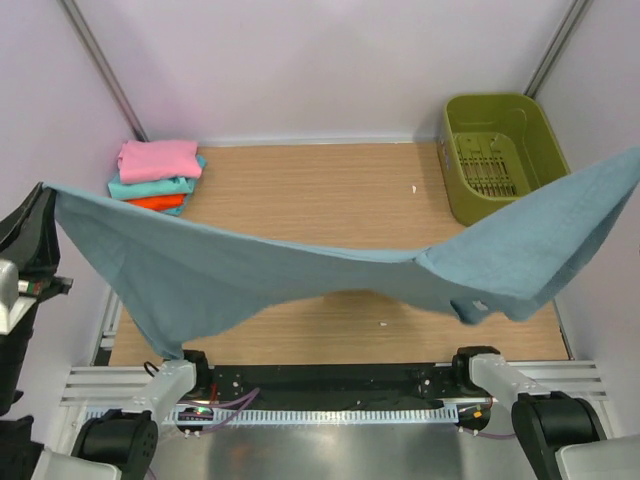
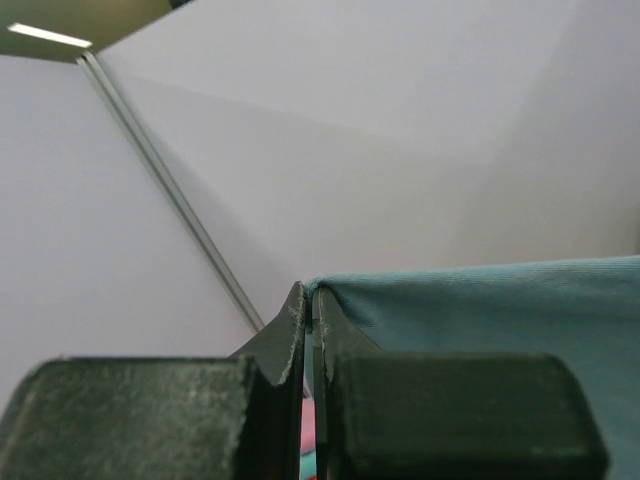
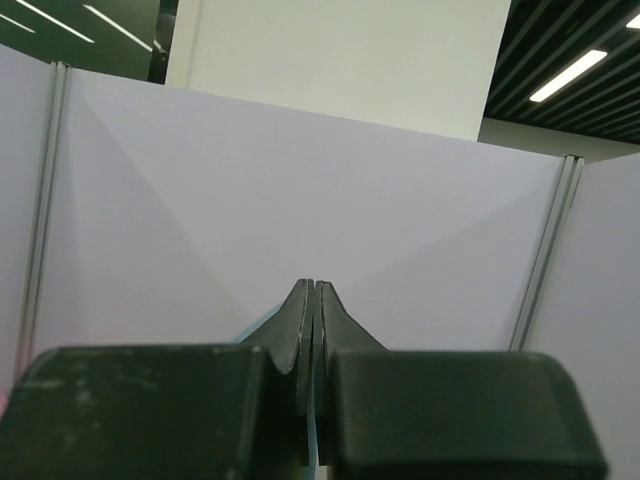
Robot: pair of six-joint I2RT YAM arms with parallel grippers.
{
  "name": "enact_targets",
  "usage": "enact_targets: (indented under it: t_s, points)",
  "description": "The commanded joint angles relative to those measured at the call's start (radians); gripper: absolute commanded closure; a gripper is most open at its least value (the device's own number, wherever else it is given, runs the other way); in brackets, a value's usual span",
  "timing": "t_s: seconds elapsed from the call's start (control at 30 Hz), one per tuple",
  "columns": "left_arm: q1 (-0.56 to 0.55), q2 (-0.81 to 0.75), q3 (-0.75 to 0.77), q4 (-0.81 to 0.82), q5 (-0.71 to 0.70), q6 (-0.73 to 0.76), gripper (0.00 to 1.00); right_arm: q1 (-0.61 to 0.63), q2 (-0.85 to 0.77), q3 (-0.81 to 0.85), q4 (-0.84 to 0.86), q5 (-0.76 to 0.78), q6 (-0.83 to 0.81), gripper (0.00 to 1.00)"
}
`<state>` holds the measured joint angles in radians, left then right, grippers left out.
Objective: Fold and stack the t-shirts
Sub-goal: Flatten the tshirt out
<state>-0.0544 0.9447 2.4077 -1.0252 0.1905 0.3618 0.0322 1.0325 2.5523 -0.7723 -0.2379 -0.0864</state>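
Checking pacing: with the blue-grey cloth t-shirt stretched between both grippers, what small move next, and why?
Probably lower both arms to lay the slate blue-grey t-shirt flat on the wooden table: left gripper and right gripper pinch its ends, and it sags unfolded midair.

At table far-left corner: stack of four folded shirts, one on another. At table far-right corner: basket. Above table: shirt, strung left to right, sagging over table middle, nearer than stack and basket. Left end beyond table's left edge, in left gripper. Right end past table's right side, in front of basket's near-right corner.
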Motion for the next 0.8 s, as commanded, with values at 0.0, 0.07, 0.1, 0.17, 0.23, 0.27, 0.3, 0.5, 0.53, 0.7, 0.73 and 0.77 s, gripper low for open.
enact_targets:
  t_s: [0.0,0.07,0.1,0.17,0.23,0.27,0.3,0.5,0.53,0.7,0.73,0.77]
  points:
    - [0.018,0.091,-0.071,0.043,0.006,-0.029,1.0,-0.005,0.13,-0.078,0.097,0.028,0.017,0.99]
    - [0.019,0.091,-0.139,0.063,-0.006,-0.032,1.0,-0.005,0.165,-0.124,0.123,0.02,0.03,0.99]
    - [0.019,0.097,-0.207,0.065,-0.006,-0.034,1.0,-0.005,0.173,-0.151,0.136,0.012,0.031,0.99]
    - [0.018,0.1,-0.287,0.071,-0.016,-0.034,1.0,-0.003,0.169,-0.283,0.189,0.0,0.027,0.99]
    - [0.019,0.109,-0.411,0.076,-0.031,-0.031,1.0,-0.005,0.163,-0.433,0.231,-0.001,0.016,0.99]
    - [0.018,0.114,-0.458,0.086,-0.046,-0.023,1.0,-0.003,0.172,-0.476,0.269,-0.001,0.005,0.99]
    - [0.018,0.117,-0.502,0.102,-0.055,-0.018,1.0,-0.006,0.182,-0.515,0.287,-0.003,0.002,0.99]
    - [0.019,0.216,-0.854,0.362,-0.045,0.026,1.0,-0.003,0.436,-0.632,0.401,-0.032,0.019,0.99]
    - [0.018,0.247,-0.867,0.376,-0.039,0.032,1.0,0.0,0.48,-0.632,0.41,-0.032,0.017,0.99]
    - [0.019,0.472,-0.982,0.54,-0.026,0.058,1.0,0.049,0.855,-0.56,0.429,-0.012,-0.002,0.99]
    - [0.018,0.508,-0.993,0.568,-0.023,0.057,1.0,0.057,0.909,-0.496,0.43,-0.002,-0.028,0.99]
    - [0.019,0.57,-0.999,0.591,-0.02,0.06,1.0,0.066,0.963,-0.45,0.429,0.014,-0.044,0.99]
